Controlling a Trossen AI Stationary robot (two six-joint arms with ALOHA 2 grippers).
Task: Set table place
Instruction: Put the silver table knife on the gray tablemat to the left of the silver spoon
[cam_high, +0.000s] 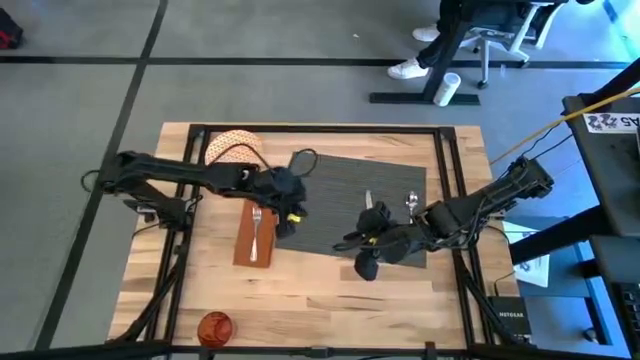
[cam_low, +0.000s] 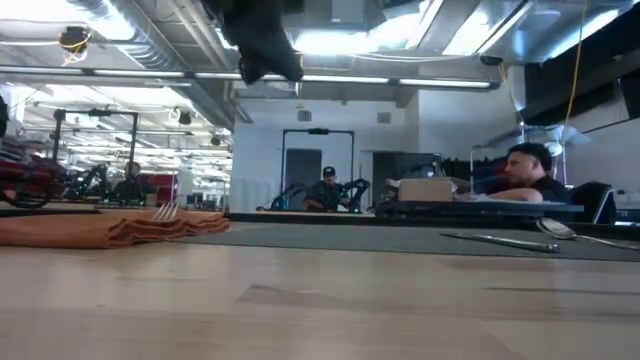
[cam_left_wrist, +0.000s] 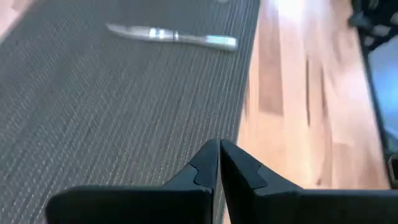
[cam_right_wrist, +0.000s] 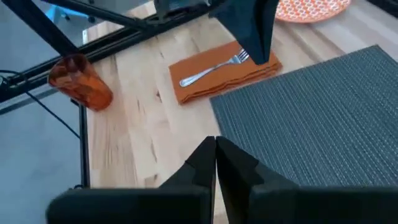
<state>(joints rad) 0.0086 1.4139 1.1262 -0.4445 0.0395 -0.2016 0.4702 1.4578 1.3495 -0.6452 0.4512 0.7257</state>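
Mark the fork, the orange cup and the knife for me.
fork (cam_right_wrist: 211, 70), right wrist view, middle of its handle on the napkin.
orange cup (cam_right_wrist: 81, 83), right wrist view, its side wall.
knife (cam_left_wrist: 171, 37), left wrist view, mid-length, on the placemat.

Bright ceiling strip lights (cam_low: 330, 40) glare in the low view; both wrist views blur.

Table (cam_high: 400, 290): light wood planks, black rails. Directly on it: grey placemat (cam_high: 340, 195), slightly skewed; napkin (cam_high: 255, 232) just beside the mat; plate (cam_high: 232, 148) at far edge; cup (cam_high: 214, 326) near front edge.
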